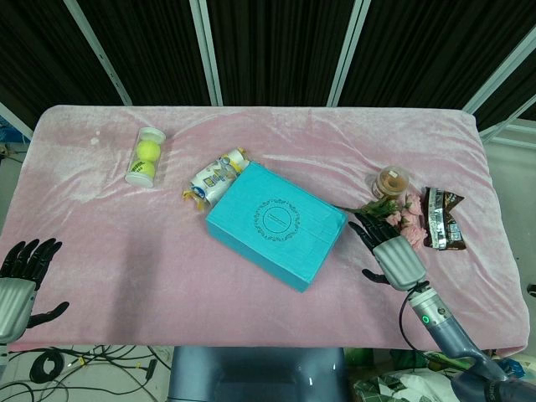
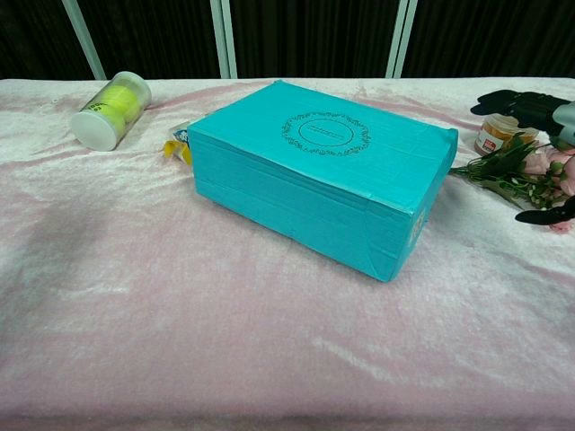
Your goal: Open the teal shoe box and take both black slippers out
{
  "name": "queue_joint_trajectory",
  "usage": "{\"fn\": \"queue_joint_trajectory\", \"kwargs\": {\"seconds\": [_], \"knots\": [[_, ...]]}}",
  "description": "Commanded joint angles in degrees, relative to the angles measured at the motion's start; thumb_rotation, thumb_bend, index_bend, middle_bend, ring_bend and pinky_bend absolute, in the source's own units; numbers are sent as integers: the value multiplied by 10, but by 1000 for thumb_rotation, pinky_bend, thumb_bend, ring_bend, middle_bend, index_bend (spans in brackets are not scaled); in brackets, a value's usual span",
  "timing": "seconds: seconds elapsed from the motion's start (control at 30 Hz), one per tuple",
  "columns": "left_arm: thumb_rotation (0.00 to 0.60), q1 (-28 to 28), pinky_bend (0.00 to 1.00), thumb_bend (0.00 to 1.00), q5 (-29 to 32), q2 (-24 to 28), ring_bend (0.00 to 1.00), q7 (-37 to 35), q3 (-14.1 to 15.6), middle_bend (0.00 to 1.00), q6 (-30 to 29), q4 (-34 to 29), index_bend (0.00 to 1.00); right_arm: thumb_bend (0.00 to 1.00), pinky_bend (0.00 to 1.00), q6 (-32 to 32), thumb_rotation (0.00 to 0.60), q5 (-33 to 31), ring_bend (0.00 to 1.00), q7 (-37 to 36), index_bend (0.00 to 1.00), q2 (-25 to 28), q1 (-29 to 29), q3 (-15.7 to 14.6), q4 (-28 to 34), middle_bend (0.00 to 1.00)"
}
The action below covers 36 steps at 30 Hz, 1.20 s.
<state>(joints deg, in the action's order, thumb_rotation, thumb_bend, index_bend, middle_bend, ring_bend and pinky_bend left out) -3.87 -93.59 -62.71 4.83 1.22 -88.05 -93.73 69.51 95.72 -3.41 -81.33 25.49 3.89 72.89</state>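
- Pink plush cloth covers the table (image 1: 100, 285); dark panelled screens with pale uprights close off the top of both views.
- Teal shoe box (image 1: 276, 224) lies at frame centre in the head view, turned at an angle, lid fully seated. No slippers are visible — presumably still inside.
- Appearance: flat rectangular carton, uniform teal, with an oval ornamental emblem printed on the lid; the chest view shows the lid skirt overlapping the base along the near long side.
- Handling, as a judgement: stiff cardboard, light, smooth-sided and liable to slide on the cloth. Best hold looks to be the lid's edge at the short end nearest the right hand, with the other hand steadying the base.
- Right hand (image 1: 387, 243) sits at centre right of the head view, just beside the box's right corner, fingers spread and holding nothing; it does not touch the box.
- Left hand (image 1: 21, 266) hovers at the lower left edge, well apart from the box, fingers apart and empty.
- Other items: tennis ball tube (image 1: 146, 157) upper left; wrapped packet (image 1: 218, 176) against the box's far corner; small jar (image 1: 392, 181), flower sprig (image 1: 400, 213) and snack bag (image 1: 441, 219) at right.
- Status: task not yet started — lid unopened.
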Motion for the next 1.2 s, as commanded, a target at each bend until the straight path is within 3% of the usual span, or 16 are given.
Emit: {"fn": "queue_joint_trajectory", "kwargs": {"seconds": [0.03, 0.57, 1.2], "knots": [[600, -1, 0, 0, 3, -1, 6, -1, -1, 84, 2, 2, 8, 96, 174, -9, 600, 1, 0, -6, 3, -8, 9, -2, -13, 5], [600, -7, 0, 0, 26, -11, 6, 5, -5, 83, 24, -1, 8, 102, 174, 3, 600, 53, 0, -56, 117, -69, 80, -12, -152, 65], [600, -8, 0, 0, 44, -18, 5, -2, -7, 83, 37, 9, 8, 135, 174, -10, 600, 60, 15, -83, 193, -109, 131, -31, -222, 102]]}}
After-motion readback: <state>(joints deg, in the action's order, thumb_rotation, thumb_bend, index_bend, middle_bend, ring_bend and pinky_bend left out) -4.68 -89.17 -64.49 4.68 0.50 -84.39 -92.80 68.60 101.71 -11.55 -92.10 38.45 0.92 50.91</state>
